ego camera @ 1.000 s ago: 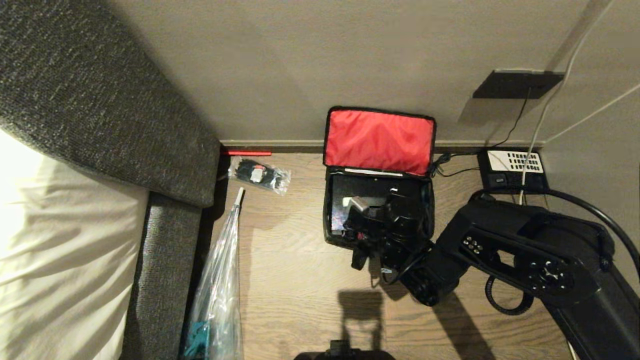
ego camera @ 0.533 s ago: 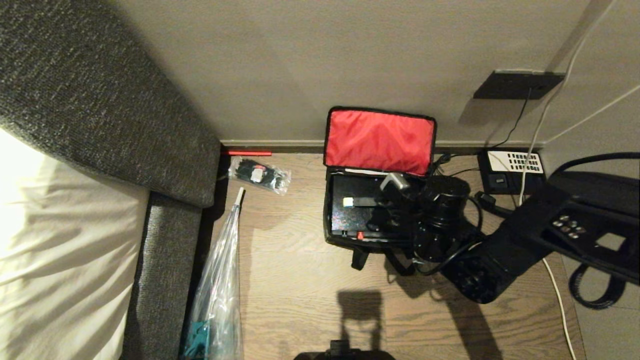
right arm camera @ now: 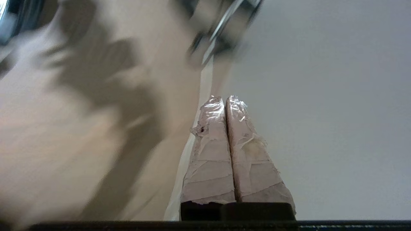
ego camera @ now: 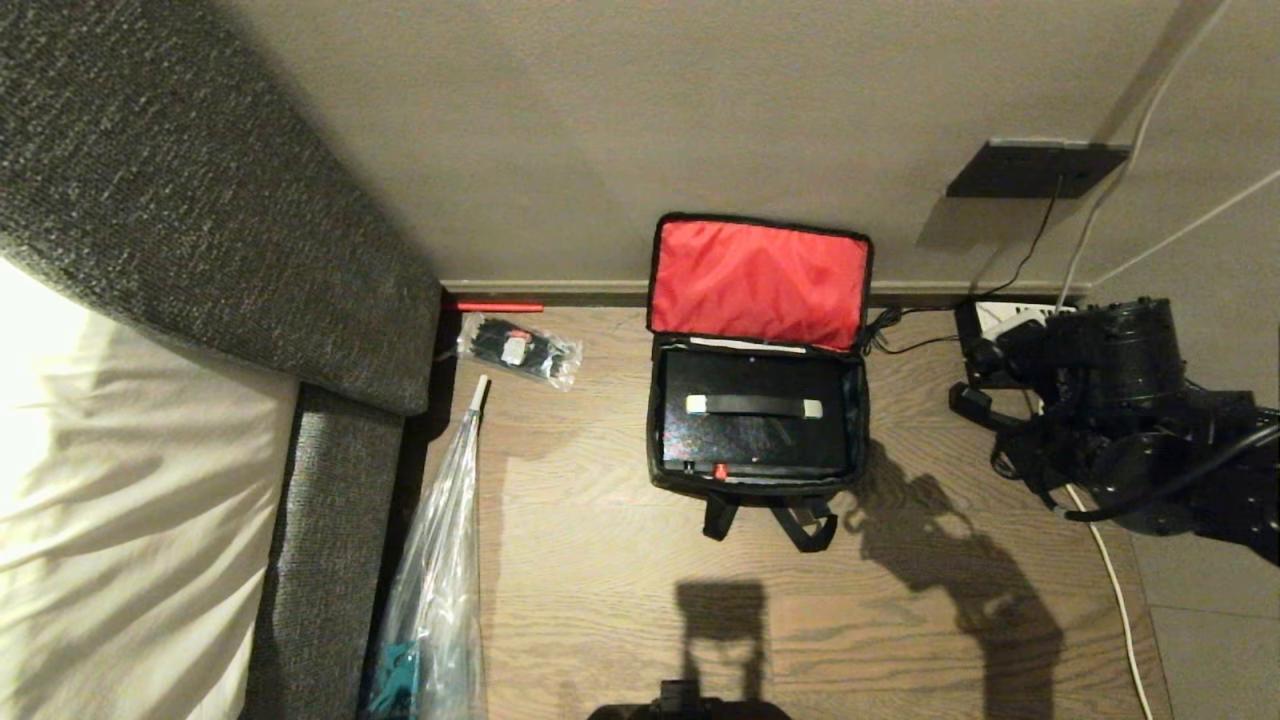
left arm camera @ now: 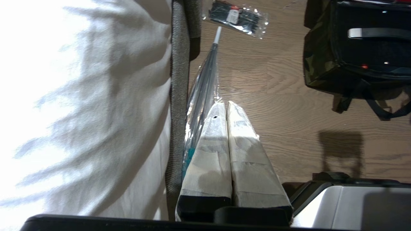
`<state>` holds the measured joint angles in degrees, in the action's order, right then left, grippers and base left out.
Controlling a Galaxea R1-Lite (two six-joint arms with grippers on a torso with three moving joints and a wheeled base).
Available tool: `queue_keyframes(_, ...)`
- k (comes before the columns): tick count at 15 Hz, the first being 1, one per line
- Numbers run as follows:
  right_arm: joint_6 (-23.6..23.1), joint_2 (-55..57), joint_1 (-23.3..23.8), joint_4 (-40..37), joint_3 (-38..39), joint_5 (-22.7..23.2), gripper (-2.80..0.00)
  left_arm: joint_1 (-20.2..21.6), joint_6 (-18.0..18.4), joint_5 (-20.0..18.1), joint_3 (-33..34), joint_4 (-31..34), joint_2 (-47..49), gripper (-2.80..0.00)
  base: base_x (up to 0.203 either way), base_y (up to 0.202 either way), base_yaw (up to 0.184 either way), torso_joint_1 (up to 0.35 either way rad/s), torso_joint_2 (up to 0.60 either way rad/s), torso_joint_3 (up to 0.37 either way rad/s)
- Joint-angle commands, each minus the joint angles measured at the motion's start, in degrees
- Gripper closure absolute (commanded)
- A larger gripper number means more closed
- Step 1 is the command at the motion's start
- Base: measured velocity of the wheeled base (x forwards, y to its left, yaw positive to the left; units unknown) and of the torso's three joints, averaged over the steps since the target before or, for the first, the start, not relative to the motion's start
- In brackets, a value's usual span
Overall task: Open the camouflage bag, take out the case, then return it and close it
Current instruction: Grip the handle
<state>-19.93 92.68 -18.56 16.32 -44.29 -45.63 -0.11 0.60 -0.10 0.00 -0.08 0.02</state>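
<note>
Right gripper (right arm camera: 224, 99): fingers pressed together, nothing between them, pointing at bare wall, well off to the side of the camouflage bag (ego camera: 750, 487), up by the telephone (ego camera: 1000, 316) and its cables. Holds nothing, touches nothing of the task. Left gripper (left arm camera: 223, 104): also closed flat and empty, parked low, with the clear plastic umbrella (left arm camera: 202, 96) just ahead of its tips and the camouflage bag farther ahead and to one side, well apart. As for that bag: on the wood floor against the wall, lid thrown back and upright, red lining (ego camera: 757, 280) facing out, zip undone. Inside, the case (ego camera: 755, 445), lying flat, handle (ego camera: 753, 405) upward, filling almost the whole compartment. Opening done, then. Cannot tell from this alone: case before removal, or case already returned. With the closed, empty right gripper away from the bag, looks more like the second, but only as a judgement. Left in any reading: lid folded down over the case and zip drawn around. Small clear packet (ego camera: 520, 350) far from both grippers, not part of the work.
</note>
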Motion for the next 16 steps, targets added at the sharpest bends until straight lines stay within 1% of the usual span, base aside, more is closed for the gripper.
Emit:
queue_keyframes(1,16.48,-8.89,1.29,-19.3,0.21,6.8,0.0,0.02,0.02,0.01,0.0,-0.01,-0.02,0.0,0.0,0.0,0.0,0.0,0.0,0.0)
queue_keyframes(2,17.16,-9.73,1.49,-20.33,-0.35,7.79,0.0,0.02,0.02,0.01,0.0,-0.01,-0.02,0.0,0.0,0.0,0.0,0.0,0.0,0.0)
queue_keyframes(4,16.87,-10.6,1.51,-20.45,-0.44,7.89,0.0,0.02,0.02,0.01,0.0,-0.01,-0.02,0.0,0.0,0.0,0.0,0.0,0.0,0.0)
queue_keyframes(16,16.86,-9.97,1.51,-20.1,-0.45,7.58,0.0,0.02,0.19,-0.08,-0.09,0.34,-0.02,0.0,0.0,0.0,0.0,0.0,0.0,0.0)
